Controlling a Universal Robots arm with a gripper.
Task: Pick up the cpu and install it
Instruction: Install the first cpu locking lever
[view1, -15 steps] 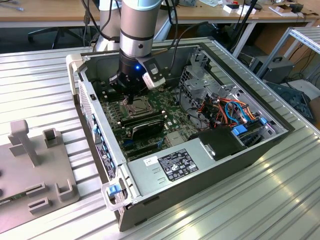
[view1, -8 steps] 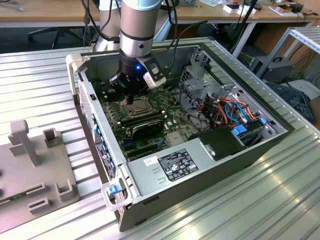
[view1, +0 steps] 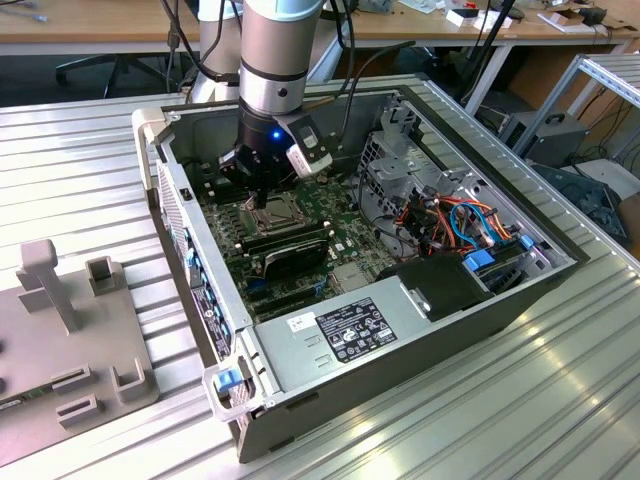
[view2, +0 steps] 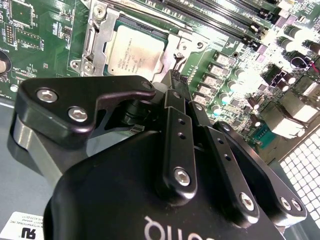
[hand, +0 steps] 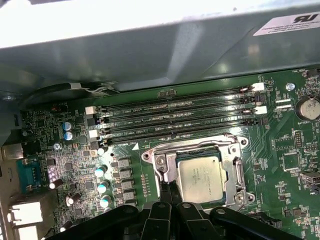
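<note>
cpu (view2: 136, 55) lies flat in the socket (hand: 150, 155) on the motherboard (hand: 285, 160), pale metal face up, with the socket's metal frame around it. It sits square to the frame, not tilted. Whether the frame is clamped down over it I cannot tell.

Gripper (hand: 168, 187) is low over the board inside the computer case (view1: 380, 395). Fingers (view2: 172, 117) are drawn together to a narrow point with nothing visible between them. The tips are at the socket's edge, just beside the chip. In the exterior view the gripper (view1: 262, 200) hangs straight down over the socket area, and the memory slots (hand: 175, 117) run alongside, near but apart.

Handling, as a judgement:
- Thin, flat, stiff and light, so weight is no concern.
- The smooth metal top is likely slippery, and a pinch on the face alone would slide.
- The underside and the socket contacts are probably delicate. Any scrape or tilt on seating risks damage.
- The best hold is across two opposite edges, light pressure, chip kept level.
- The frame crowds the edges and little rim shows free, so there is little room for the fingers on either side.
- The chip seats in one orientation only, so its corners must line up with the socket.
</note>
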